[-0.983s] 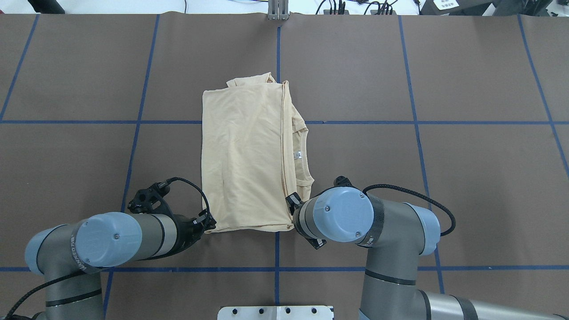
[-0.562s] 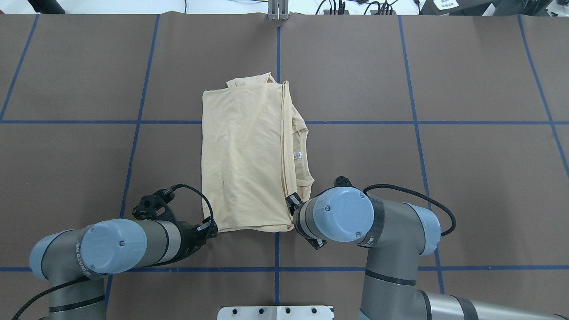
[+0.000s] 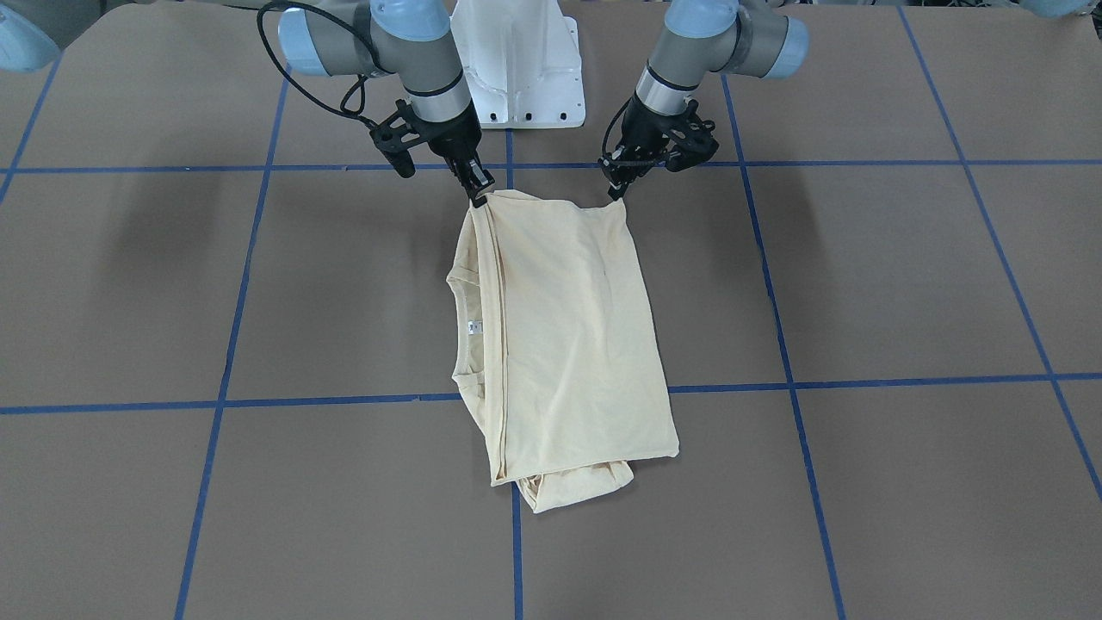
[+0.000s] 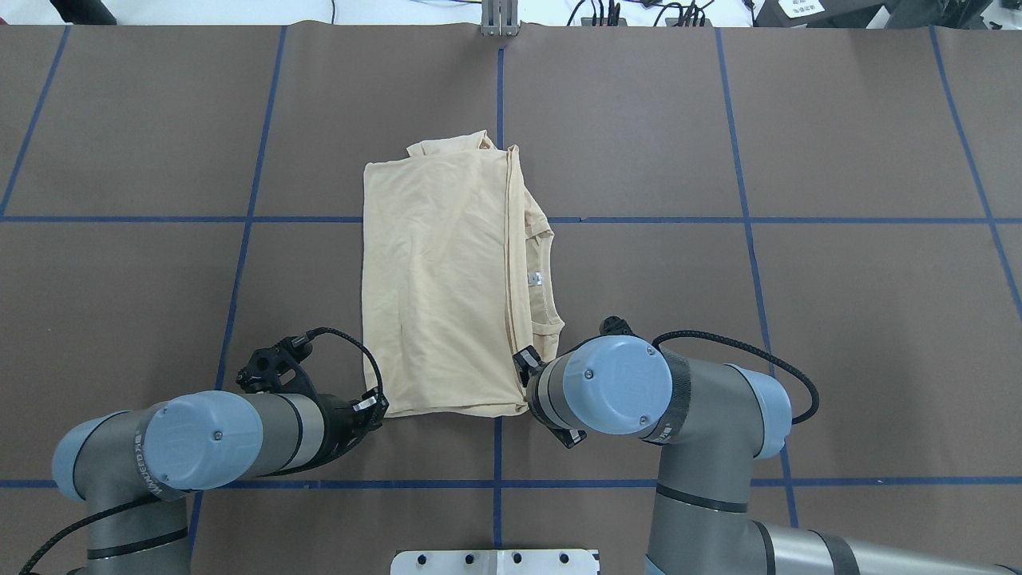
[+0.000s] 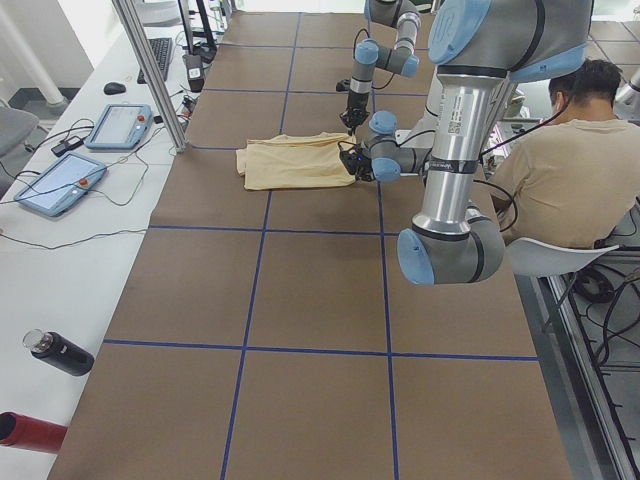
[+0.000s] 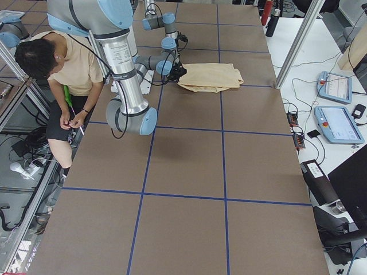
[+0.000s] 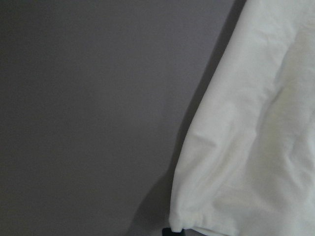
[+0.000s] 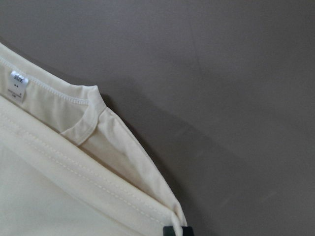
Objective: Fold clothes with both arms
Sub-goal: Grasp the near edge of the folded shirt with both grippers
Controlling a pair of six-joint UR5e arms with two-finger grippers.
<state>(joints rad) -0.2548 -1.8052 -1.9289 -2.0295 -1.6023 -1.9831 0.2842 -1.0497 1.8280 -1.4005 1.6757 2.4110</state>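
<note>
The clothes are one pale cream-yellow shirt (image 4: 439, 279) folded into a long rectangle on the brown table, with its white neck label (image 4: 536, 278) showing at the collar on the right edge. In the front-facing view the shirt (image 3: 568, 327) runs away from the robot, a bunched sleeve poking out at its far end. My left gripper (image 3: 616, 191) is shut on the shirt's near corner on my left side, low at the table. My right gripper (image 3: 480, 191) is shut on the other near corner, beside the collar. Both wrist views show a cloth corner (image 8: 174, 216) at a dark fingertip.
The white pedestal base (image 3: 516, 69) stands between the arms at the table's near edge. A person (image 5: 560, 170) sits beside the robot. Control tablets (image 5: 60, 185) and a dark bottle (image 5: 60, 353) lie on a side bench. Blue tape lines grid the brown table (image 4: 798, 160).
My left arm drew a little toward the robot's side with its gripper at the shirt's near left corner, and the cloth edge there wrinkled slightly. The right arm stayed still.
</note>
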